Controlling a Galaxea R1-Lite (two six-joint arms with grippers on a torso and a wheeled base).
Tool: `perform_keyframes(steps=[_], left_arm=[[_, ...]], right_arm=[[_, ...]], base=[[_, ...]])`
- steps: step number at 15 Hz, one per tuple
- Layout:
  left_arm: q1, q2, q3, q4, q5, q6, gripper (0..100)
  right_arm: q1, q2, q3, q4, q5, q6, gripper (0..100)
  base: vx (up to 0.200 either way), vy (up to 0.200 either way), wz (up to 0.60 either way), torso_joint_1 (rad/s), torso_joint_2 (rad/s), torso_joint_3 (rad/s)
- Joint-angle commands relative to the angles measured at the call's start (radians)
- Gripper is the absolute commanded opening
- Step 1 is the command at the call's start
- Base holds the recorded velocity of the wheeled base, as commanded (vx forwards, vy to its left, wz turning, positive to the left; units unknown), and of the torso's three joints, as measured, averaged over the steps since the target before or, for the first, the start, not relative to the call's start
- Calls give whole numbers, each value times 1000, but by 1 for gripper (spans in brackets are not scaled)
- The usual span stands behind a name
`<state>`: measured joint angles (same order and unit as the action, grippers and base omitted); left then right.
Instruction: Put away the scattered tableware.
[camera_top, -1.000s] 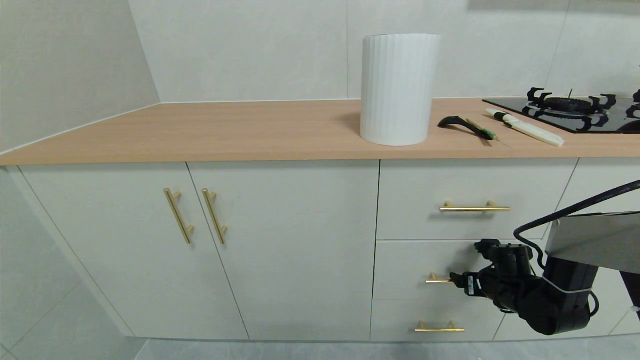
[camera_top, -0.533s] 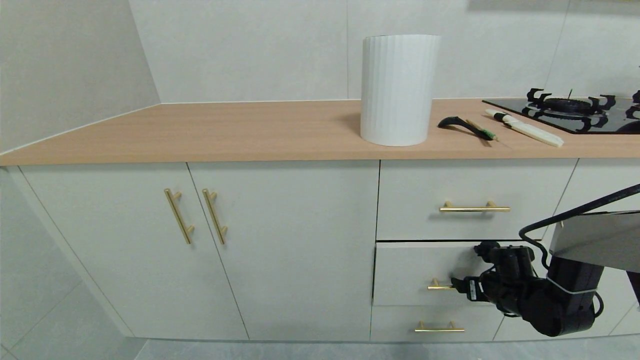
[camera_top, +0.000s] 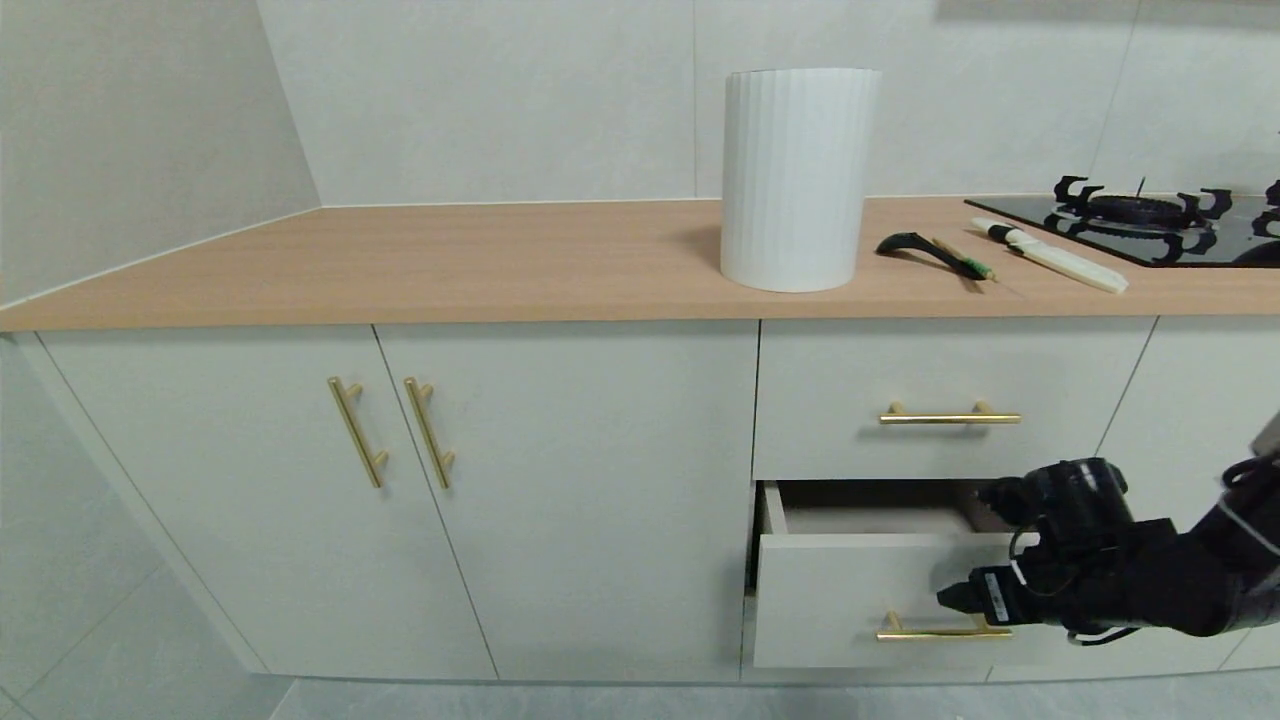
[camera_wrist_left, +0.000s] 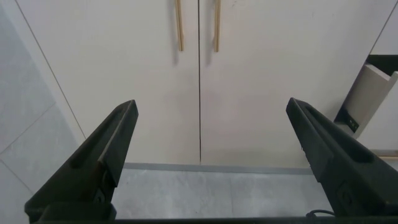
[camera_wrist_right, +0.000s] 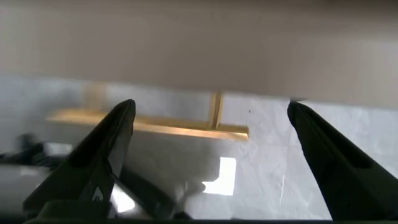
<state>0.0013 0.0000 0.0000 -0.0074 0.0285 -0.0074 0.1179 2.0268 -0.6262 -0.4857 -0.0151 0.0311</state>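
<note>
Here at the drawer: the pale grey middle drawer (camera_top: 860, 600) is standing pulled out beneath the long wooden countertop (camera_top: 450, 260).
Right gripper: the black right gripper (camera_wrist_right: 210, 107) is hovering at the drawer's slim brass handle (camera_top: 935, 632). Its fingers are spread wide and are clamping nothing.
Left gripper: the black left gripper (camera_wrist_left: 211, 106) is hanging low in front of the pale cupboard doors (camera_wrist_left: 199, 74). Its fingers are likewise parted and are carrying nothing.
Tableware: all of it is lying on the countertop, well above the open drawer, between the tall white ribbed canister (camera_top: 797, 180) and the black gas hob (camera_top: 1140, 215).
Count: one black curved spoon (camera_top: 915, 247). One set of green-tipped wooden chopsticks (camera_top: 965, 260), though I cannot tell whether it is one stick or two. One long cream-white utensil with a black band (camera_top: 1055, 260). That is making three pieces, plus one canister, one open drawer and one shut drawer above it.
Handling: every piece is looking light, stiff and thin, and each is lying flat on smooth board, so a pinch across the narrow width near mid-length is seeming the safest hold.
Spoon: its arched handle is probably offering the easiest purchase.
Chopsticks: they are lying just beside the spoon, perhaps touching it, and are likely to roll if nudged.
</note>
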Motion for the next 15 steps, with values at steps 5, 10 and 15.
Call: perform_keyframes(steps=[5, 10, 15], left_arm=[[0, 0, 0, 0, 1, 0, 100], [0, 0, 0, 0, 1, 0, 100], [0, 0, 0, 0, 1, 0, 100]], right_arm=[[48, -369, -9, 124, 26, 10, 100], [97, -227, 23, -51, -8, 59, 100], [121, 43, 75, -421, -144, 61, 100]], base=[[0, 0, 0, 0, 0, 0], [0, 0, 0, 0, 0, 0], [0, 0, 0, 0, 0, 0]])
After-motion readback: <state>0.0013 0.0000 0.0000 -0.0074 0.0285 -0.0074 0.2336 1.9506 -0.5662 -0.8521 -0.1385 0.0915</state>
